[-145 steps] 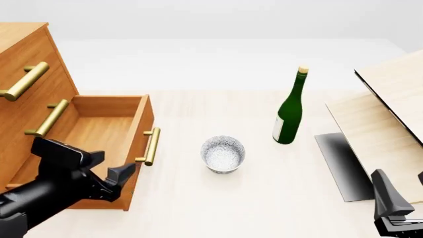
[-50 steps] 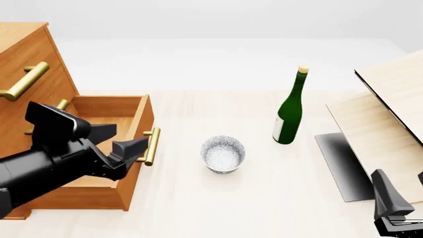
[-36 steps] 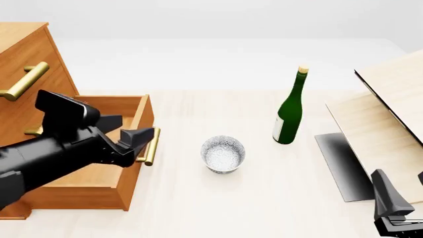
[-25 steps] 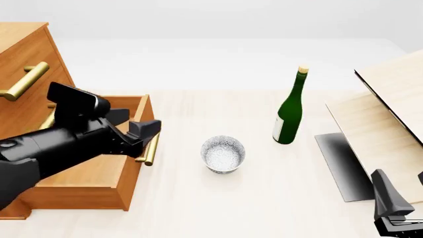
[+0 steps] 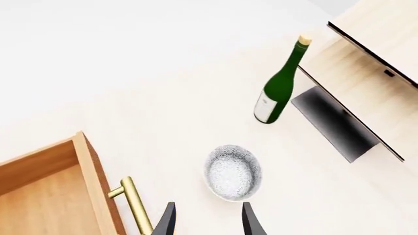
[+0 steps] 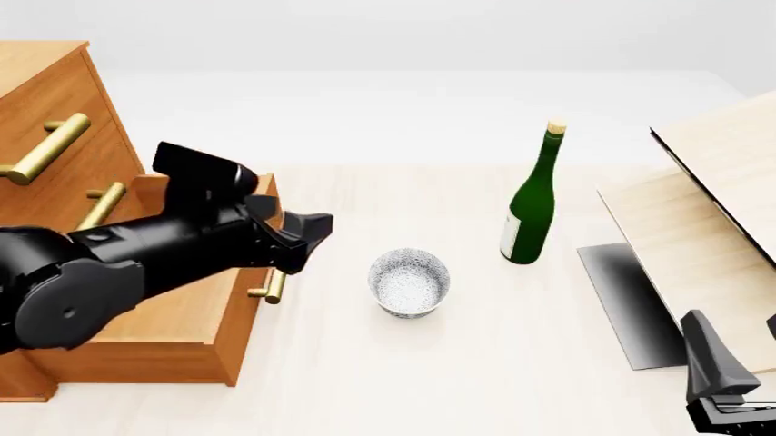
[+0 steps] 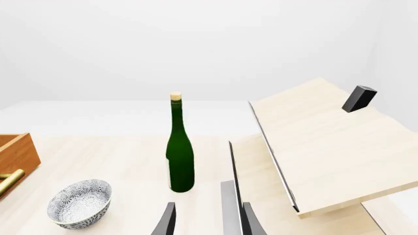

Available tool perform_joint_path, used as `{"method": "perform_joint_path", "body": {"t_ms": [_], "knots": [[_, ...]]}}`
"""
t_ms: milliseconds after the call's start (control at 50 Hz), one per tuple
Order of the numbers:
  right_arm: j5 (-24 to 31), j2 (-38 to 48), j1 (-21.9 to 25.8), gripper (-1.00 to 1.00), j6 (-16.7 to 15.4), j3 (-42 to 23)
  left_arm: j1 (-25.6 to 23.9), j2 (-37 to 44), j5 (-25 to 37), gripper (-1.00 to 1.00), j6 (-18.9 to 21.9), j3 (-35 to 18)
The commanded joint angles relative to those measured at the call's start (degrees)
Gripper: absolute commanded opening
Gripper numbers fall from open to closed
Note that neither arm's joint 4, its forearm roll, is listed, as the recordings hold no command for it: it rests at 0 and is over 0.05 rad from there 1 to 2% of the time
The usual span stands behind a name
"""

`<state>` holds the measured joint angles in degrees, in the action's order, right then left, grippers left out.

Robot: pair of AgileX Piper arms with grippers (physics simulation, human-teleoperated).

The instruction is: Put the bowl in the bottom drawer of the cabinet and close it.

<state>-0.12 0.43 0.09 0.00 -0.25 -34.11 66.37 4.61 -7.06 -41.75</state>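
One bowl [image 6: 409,282] sits beside the open drawer [image 6: 182,300]; left claw [image 6: 297,238] hovers near, fingers apart, empty.

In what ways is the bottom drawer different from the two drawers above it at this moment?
The bottom drawer is pulled out, so its inside shows; the two upper drawers are shut flush in the cabinet. The bottom drawer's handle stands out toward the bowl, partly hidden by the left gripper; the upper handles sit back against the cabinet front. All share orange-brown wood and one brass bar handle.
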Motion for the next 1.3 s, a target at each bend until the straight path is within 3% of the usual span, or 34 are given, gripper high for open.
{"method": "perform_joint_path", "body": {"t_ms": [20, 400, 940, 1300], "knots": [[0.0, 0.0, 0.0, 1.0, 0.0, 0.0, -0.62, 6.7, -2.36, 1.0, -2.01, -1.67], [0.0, 0.01, 0.0, 1.0, 0.01, 0.0, -1.5, 14.16, -3.12, 1.0, -6.05, -5.55], [0.0, 0.01, 0.0, 1.0, 0.01, 0.0, 0.47, 24.22, -5.2, 1.0, -8.28, -10.6], [0.0, 0.0, 0.01, 1.0, 0.01, 0.0, -0.79, 28.13, -5.21, 1.0, -10.43, -12.41]]}}
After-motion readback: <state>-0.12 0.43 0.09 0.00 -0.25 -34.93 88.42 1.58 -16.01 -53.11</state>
